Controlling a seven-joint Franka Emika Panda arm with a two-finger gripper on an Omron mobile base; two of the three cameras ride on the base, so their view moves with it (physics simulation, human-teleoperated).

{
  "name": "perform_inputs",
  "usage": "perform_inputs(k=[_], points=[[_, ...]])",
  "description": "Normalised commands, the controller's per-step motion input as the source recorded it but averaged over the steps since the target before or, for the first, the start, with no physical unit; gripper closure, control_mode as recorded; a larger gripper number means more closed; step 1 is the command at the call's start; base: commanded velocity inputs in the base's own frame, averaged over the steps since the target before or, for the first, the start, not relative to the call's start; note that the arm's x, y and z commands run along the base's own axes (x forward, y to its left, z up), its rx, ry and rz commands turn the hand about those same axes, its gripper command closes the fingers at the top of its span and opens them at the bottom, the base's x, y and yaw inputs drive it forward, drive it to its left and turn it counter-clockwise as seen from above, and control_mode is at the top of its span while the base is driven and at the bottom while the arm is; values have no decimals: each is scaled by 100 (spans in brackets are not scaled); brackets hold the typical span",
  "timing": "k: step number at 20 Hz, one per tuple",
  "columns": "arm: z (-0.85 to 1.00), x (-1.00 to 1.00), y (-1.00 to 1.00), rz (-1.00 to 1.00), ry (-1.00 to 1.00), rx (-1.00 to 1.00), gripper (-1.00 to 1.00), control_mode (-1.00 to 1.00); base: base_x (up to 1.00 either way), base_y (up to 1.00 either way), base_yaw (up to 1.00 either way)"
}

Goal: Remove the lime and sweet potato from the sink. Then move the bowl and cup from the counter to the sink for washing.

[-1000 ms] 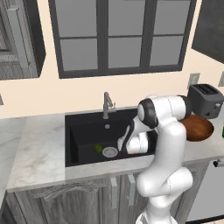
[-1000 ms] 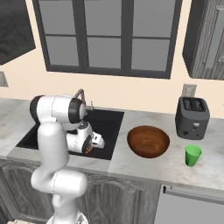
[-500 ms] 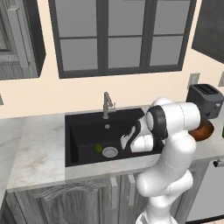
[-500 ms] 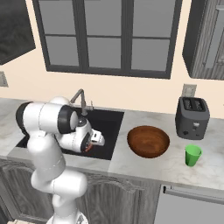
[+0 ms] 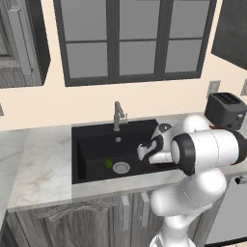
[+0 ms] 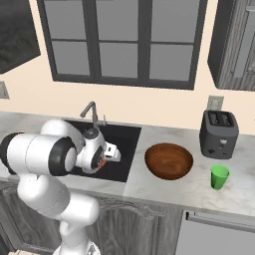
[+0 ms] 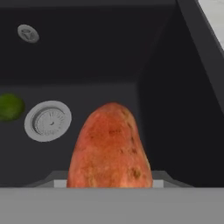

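Observation:
The orange-red sweet potato (image 7: pixel 109 153) sits between the fingers of my gripper (image 7: pixel 109 183), which is shut on it above the floor of the black sink (image 5: pixel 96 140). In the right base view the sweet potato (image 6: pixel 102 162) peeks out by the hand over the sink's right part. The lime (image 5: pixel 108 164) lies on the sink floor just left of the silver drain (image 5: pixel 121 167). On the counter (image 6: pixel 164 191) right of the sink stand the brown bowl (image 6: pixel 168 160) and the green cup (image 6: pixel 219 176).
A grey faucet (image 5: pixel 117 115) rises behind the sink. A dark toaster (image 6: pixel 218 133) stands at the back of the counter behind the cup. The sink's right wall (image 7: pixel 175 109) is close beside the sweet potato. Bare counter (image 5: pixel 43 169) lies left of the sink.
The arm's upper links have swung lower and nearer to the cameras. The hand has stayed over the sink's right part, still shut on the sweet potato.

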Motion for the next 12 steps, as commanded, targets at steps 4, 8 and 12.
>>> perform_inputs(k=[4, 8, 12], points=[[48, -21, -7, 1, 0, 0, 100, -100, 0, 0, 0], [41, -30, -5, 1, 0, 0, 100, -100, 0, 0, 0], [32, -39, -4, 3, -1, 0, 100, -100, 0, 0, 0]])
